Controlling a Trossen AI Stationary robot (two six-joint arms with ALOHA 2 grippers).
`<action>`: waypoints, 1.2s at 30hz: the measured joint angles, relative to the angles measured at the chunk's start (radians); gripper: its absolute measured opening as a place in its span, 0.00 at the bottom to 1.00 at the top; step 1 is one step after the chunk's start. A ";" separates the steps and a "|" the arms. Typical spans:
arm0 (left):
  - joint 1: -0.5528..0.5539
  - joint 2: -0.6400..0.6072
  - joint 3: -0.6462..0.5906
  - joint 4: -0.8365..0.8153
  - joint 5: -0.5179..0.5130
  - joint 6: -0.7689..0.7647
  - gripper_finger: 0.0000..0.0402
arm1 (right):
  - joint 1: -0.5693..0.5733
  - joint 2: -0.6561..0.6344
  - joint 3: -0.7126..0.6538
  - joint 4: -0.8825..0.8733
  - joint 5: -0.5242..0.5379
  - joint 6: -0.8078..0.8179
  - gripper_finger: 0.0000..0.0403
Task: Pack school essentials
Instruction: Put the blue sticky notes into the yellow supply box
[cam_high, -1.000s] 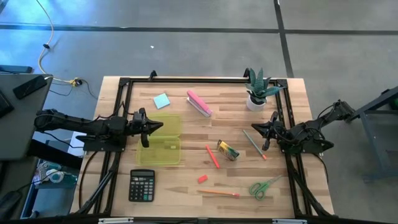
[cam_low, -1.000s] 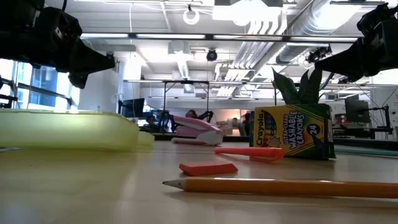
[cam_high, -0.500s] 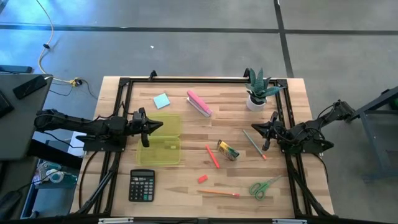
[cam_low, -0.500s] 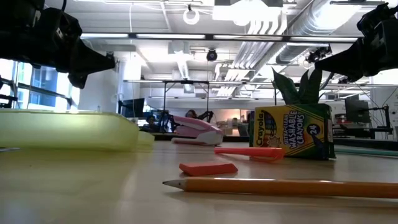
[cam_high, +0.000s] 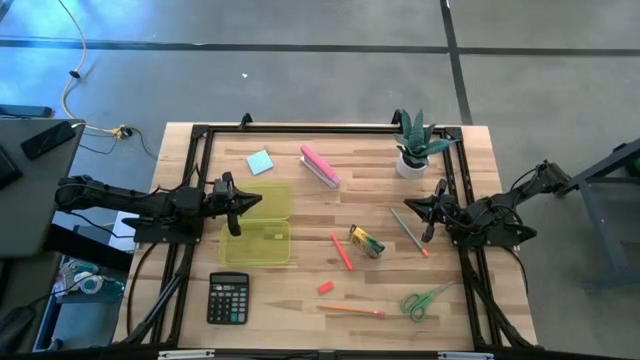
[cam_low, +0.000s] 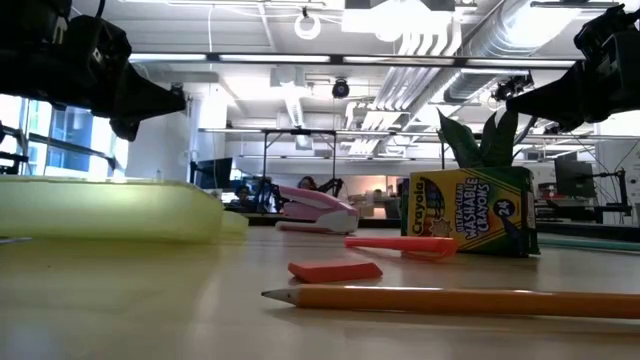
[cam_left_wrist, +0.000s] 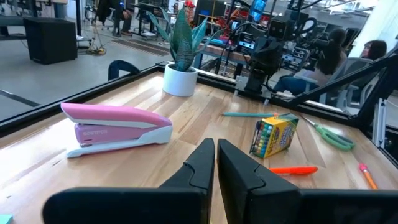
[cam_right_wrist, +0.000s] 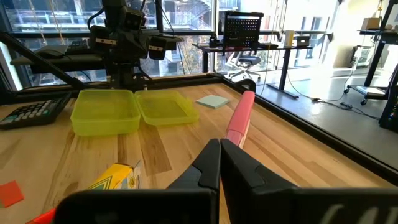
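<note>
The essentials lie spread on the wooden table: a light-blue note pad (cam_high: 260, 162), a red-orange marker (cam_high: 341, 251), a crayon box (cam_high: 366, 241), a red eraser (cam_high: 325, 287), an orange pencil (cam_high: 350, 310), a teal pencil (cam_high: 408, 230) and green-handled scissors (cam_high: 427, 299). An open yellow-green case (cam_high: 256, 224) lies at the left. My left gripper (cam_high: 258, 203) hovers shut over the case's far half. My right gripper (cam_high: 410, 209) hovers shut near the teal pencil's far end. Both are empty.
A pink stapler (cam_high: 320, 166) lies at the far middle, a black calculator (cam_high: 228, 298) at the near left, a potted plant (cam_high: 413, 146) at the far right. A black frame (cam_high: 300, 128) rims the table. People sit in the room beyond (cam_left_wrist: 373, 53).
</note>
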 joint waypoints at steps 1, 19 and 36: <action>0.000 0.000 0.000 0.000 0.001 -0.003 0.04 | 0.000 0.000 0.000 0.000 0.000 0.000 0.00; 0.000 0.000 0.000 0.000 0.014 0.019 0.18 | 0.000 0.000 0.000 0.000 0.000 0.000 0.00; 0.000 0.000 0.000 0.000 0.014 0.017 0.16 | 0.000 0.000 0.000 0.000 0.001 0.000 0.00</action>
